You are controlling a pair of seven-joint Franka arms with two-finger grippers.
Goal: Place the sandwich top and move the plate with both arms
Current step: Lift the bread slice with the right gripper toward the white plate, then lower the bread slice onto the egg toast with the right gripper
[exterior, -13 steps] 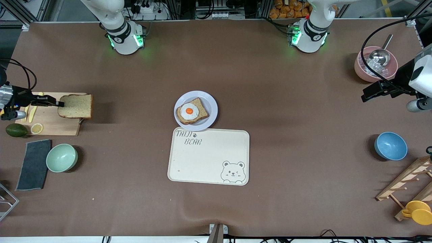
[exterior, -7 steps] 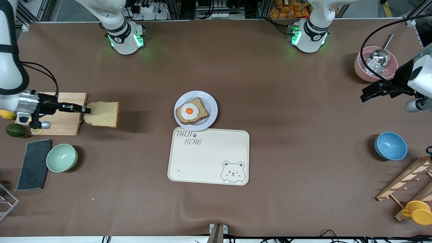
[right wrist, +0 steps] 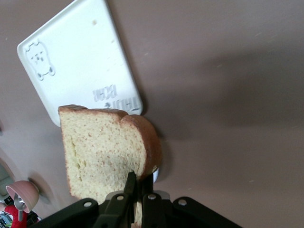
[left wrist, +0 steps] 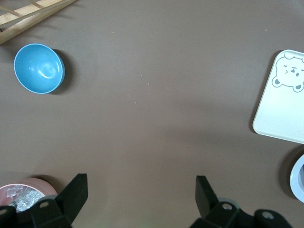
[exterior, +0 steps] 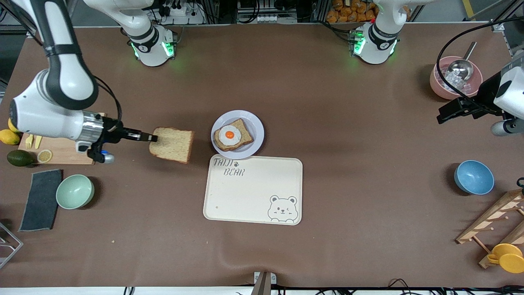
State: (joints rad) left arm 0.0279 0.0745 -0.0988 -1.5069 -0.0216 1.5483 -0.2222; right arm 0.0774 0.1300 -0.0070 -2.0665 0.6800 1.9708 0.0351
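My right gripper, jaws clamped on the sandwich top, has carried it off the cutting board to just beside the plate, leaving placement next; left gripper waits, jaws open.

Brown tabletop, clock read from the front camera.

- Centre, toward 6 o'clock: cream bear-printed tray, flat. Just off its 11 o'clock corner, bread slice topped with a fried egg.
- 9 o'clock edge: wooden board bearing a lemon slice and small yellow cutlery; whole lemon and avocado beside the board.
- 8 o'clock: mint-green bowl, just beside a dark grey cloth.
- 2 o'clock: pink bowl holding ice and a metal scoop.
- 3 o'clock: blue bowl, upright.
- 4 o'clock: slanted wooden rack, with a yellow cup at its lower end.
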